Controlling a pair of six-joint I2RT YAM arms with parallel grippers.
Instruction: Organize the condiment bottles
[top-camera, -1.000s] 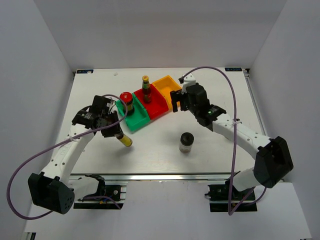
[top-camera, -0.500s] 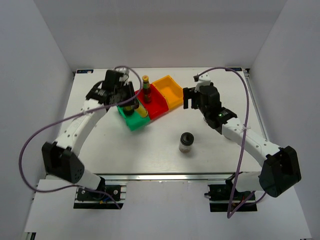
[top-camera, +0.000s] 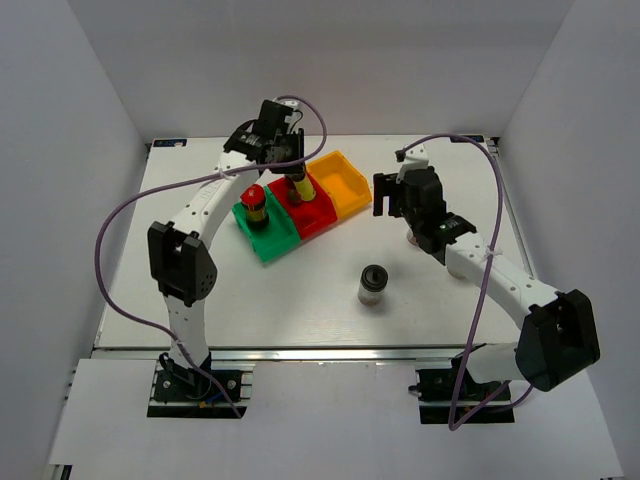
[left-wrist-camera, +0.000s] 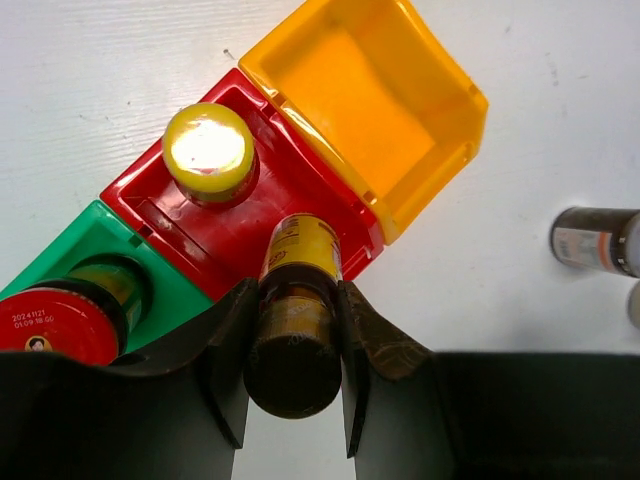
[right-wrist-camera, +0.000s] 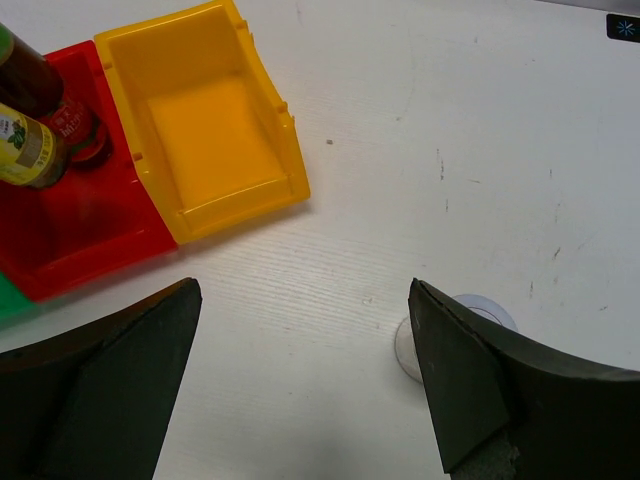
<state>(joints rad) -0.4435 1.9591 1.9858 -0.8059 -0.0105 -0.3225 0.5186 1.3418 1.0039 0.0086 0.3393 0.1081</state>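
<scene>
Noted slim yellow bottle clamped in left gripper, frame centre.
Saw yellow label, dark near end; found right gripper spread wide.

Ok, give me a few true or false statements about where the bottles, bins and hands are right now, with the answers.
1. The orange bin is empty. True.
2. The left hand holds nothing. False: it grips the slim yellow bottle over the red bin.
3. The red-capped jar stands in the green bin. True.
4. The black-topped shaker sits in the red bin. False: it stands on the table, apart from the bins.
5. The right hand is open. True.
</scene>
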